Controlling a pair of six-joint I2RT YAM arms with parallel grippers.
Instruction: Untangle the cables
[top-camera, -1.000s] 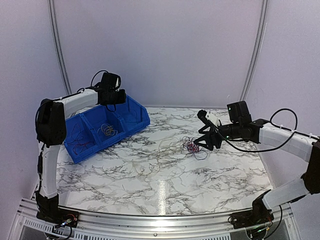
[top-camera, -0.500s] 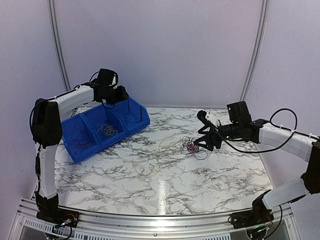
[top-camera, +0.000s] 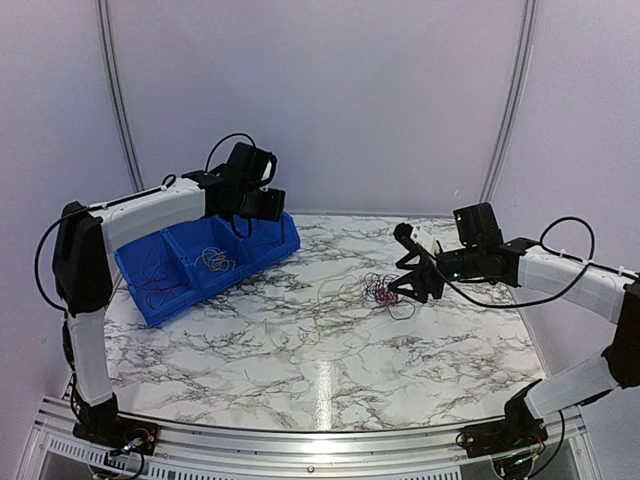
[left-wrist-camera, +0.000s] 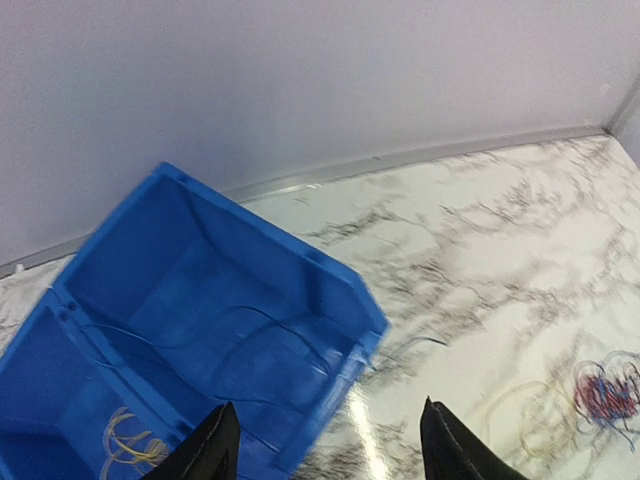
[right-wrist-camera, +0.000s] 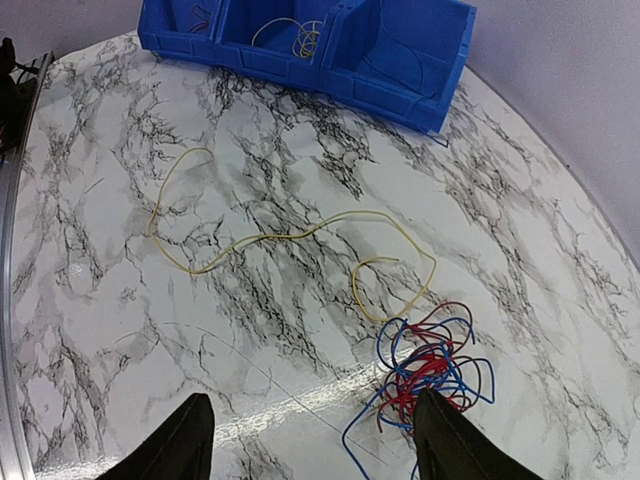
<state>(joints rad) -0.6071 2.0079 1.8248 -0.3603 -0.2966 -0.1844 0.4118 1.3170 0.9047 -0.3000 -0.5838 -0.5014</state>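
Both empty, agape, left hand (left-wrist-camera: 328, 432) swung right over bin (left-wrist-camera: 150, 250), right hand (right-wrist-camera: 312, 425) unmoved

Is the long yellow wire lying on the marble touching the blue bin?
Apart. The right wrist view shows a strip of bare marble between the yellow wire and the blue bin.

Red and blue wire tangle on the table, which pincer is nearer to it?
Right. The right pincer hovers just beside the tangle; the left pincer is far off, over the blue bin.
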